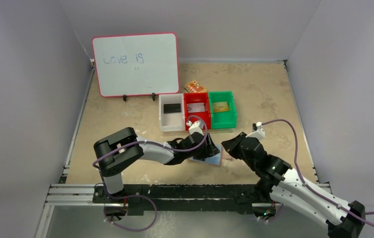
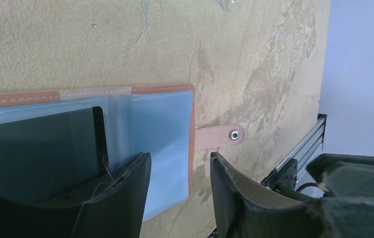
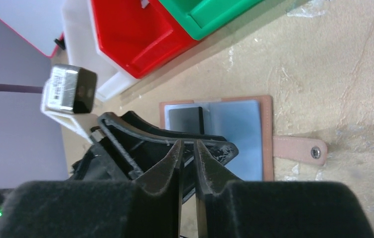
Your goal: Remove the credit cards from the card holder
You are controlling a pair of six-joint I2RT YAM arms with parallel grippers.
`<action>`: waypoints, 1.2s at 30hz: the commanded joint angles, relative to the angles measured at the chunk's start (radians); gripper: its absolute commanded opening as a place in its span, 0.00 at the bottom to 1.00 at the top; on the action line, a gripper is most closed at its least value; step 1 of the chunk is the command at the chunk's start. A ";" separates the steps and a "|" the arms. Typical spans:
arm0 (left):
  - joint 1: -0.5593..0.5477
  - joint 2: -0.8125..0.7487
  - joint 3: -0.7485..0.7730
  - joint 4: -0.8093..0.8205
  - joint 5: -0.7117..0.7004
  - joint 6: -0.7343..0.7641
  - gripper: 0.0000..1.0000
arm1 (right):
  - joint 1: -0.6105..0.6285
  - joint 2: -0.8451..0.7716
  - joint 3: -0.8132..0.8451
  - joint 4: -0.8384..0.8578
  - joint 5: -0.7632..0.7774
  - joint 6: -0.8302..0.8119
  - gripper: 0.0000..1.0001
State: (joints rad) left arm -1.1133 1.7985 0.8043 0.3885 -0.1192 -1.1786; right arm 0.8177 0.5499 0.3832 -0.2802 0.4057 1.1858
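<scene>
The card holder [image 2: 165, 139] is lying open on the desk [image 2: 125, 44]; left fingers [image 2: 125, 188] are straddling its edge, parted, while right fingers [image 3: 175, 163] are hovering nearly closed, gripping nothing.

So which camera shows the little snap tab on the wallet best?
The right wrist view: the snap tab fills more of the picture, flat on the table with its metal stud sharp. The left wrist view also shows the whole tab, only slightly smaller. In the top view the arms hide most of the wallet, and the tab is just a small pink patch.
</scene>
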 commanded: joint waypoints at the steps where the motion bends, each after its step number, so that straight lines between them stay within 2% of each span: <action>1: -0.021 -0.012 -0.036 -0.040 -0.047 -0.025 0.47 | 0.001 0.052 -0.027 0.063 -0.019 0.004 0.12; 9: -0.032 -0.041 -0.039 -0.096 -0.086 -0.011 0.44 | -0.011 0.189 -0.075 0.233 -0.113 -0.003 0.07; 15: -0.042 -0.037 -0.041 -0.091 -0.091 -0.017 0.42 | -0.097 0.222 -0.127 0.379 -0.238 -0.030 0.06; 19: -0.043 -0.044 -0.041 -0.116 -0.098 -0.018 0.41 | -0.155 0.274 -0.128 0.418 -0.287 -0.057 0.05; 28: -0.057 -0.061 -0.053 -0.149 -0.101 -0.018 0.41 | -0.197 0.504 -0.134 0.580 -0.434 -0.091 0.03; 36: -0.071 -0.070 -0.024 -0.187 -0.069 0.031 0.42 | -0.198 0.607 -0.150 0.484 -0.265 -0.048 0.02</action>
State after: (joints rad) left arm -1.1694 1.7420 0.7731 0.2916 -0.2111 -1.1873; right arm 0.6235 1.1179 0.2367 0.2649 0.0319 1.1316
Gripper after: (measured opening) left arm 0.413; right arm 0.022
